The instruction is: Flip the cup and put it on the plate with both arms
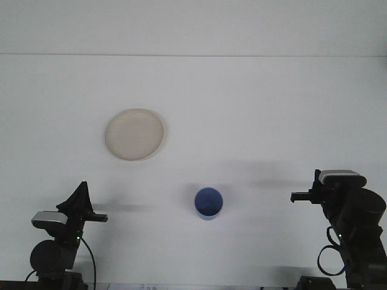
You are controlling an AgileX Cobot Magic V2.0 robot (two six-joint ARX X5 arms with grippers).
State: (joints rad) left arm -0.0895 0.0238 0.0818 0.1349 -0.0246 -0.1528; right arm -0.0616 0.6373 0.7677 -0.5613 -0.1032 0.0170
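Well apart, cup [208, 203] and plate [134, 134] (both untouched).

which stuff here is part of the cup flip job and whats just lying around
Part of the job:
blue cup, standing mouth up
cream plate, bare
left gripper
right gripper

Just lying about:
nothing else on the white table

blue cup [208, 203], cream plate [134, 134], plain white table [254, 109], black arms.
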